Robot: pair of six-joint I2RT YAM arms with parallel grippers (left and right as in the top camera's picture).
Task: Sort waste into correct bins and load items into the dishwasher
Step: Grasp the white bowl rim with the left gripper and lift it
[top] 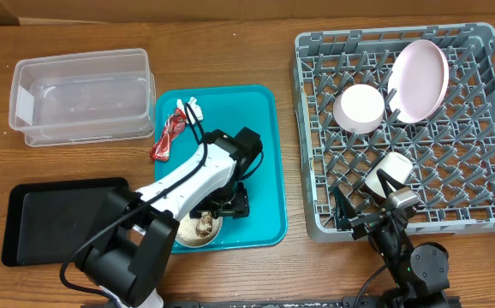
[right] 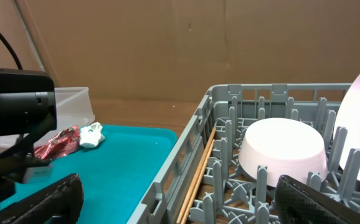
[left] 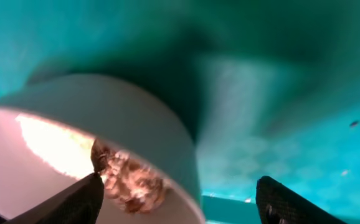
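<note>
A white bowl (top: 198,231) holding brown food scraps (left: 130,180) sits at the front left of the teal tray (top: 260,154). My left gripper (top: 226,205) is low over the bowl's rim and open (left: 180,202), with one finger inside the bowl and the other outside it over the tray. A red wrapper (top: 169,137) and a white crumpled tissue (top: 189,108) lie at the tray's far left. My right gripper (top: 359,218) is open and empty (right: 180,205) at the front left corner of the grey dish rack (top: 316,128).
The rack holds a pink plate (top: 419,79), an upturned white bowl (top: 359,107), a white cup (top: 389,169) and wooden chopsticks (right: 198,174). A clear plastic bin (top: 80,96) stands at the back left. A black tray (top: 50,218) is at the front left.
</note>
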